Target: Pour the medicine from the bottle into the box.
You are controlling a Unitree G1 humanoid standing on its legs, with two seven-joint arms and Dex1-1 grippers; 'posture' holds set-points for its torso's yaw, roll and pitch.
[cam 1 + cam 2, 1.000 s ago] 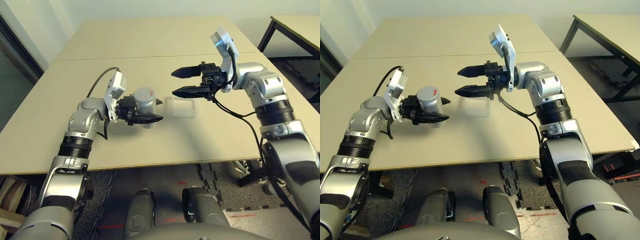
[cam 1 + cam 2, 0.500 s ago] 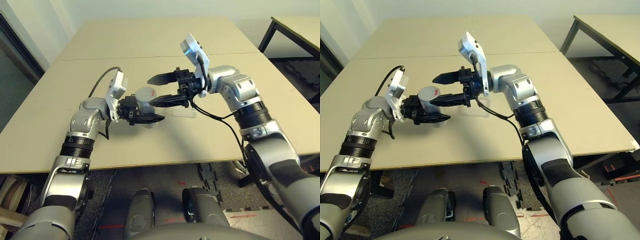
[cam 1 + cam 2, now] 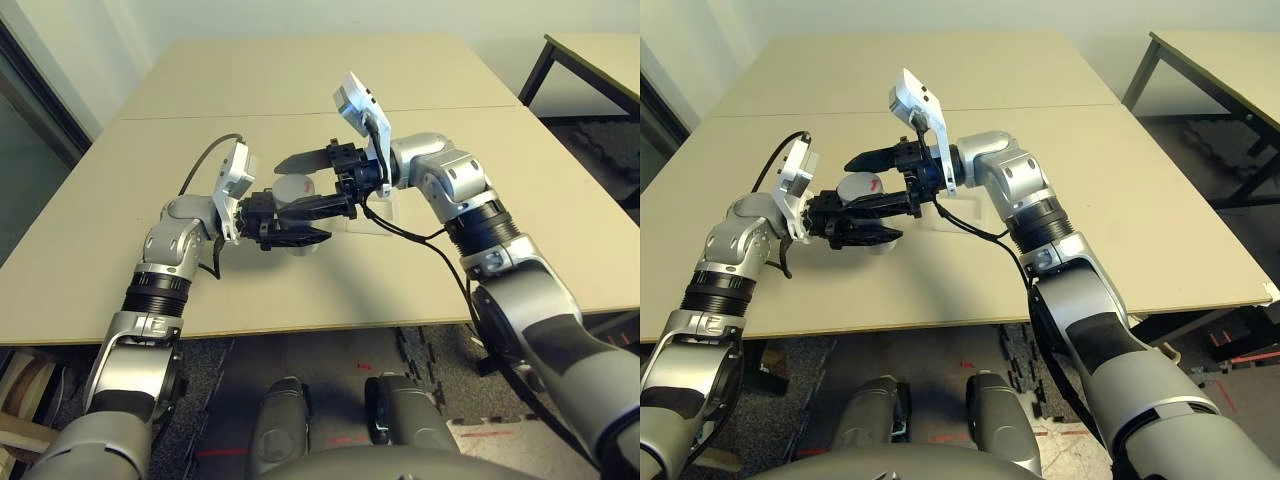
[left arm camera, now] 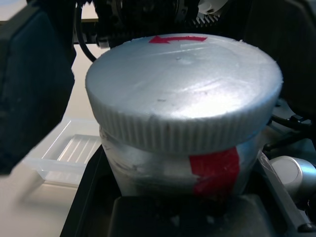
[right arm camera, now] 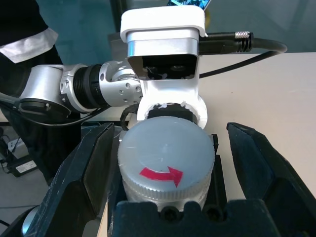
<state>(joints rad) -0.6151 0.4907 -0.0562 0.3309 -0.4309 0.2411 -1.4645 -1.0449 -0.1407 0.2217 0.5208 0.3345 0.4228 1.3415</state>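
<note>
The small white-grey cylindrical plastic bottle (image 3: 291,193), grey-capped, is held upright at frame centre by the left claw (image 3: 300,228). Its cap is straddled, untouched, by the wide-spread right claw (image 3: 305,184). The clear shallow plastic box (image 3: 374,217) lies just right of it. Bare beige table (image 3: 300,90) is seen beyond.

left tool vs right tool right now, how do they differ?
The left tool is shut on the bottle, holding its body; the right tool is open, its fingers either side of the cap, gripping nothing. Both point level, toward each other.
</note>
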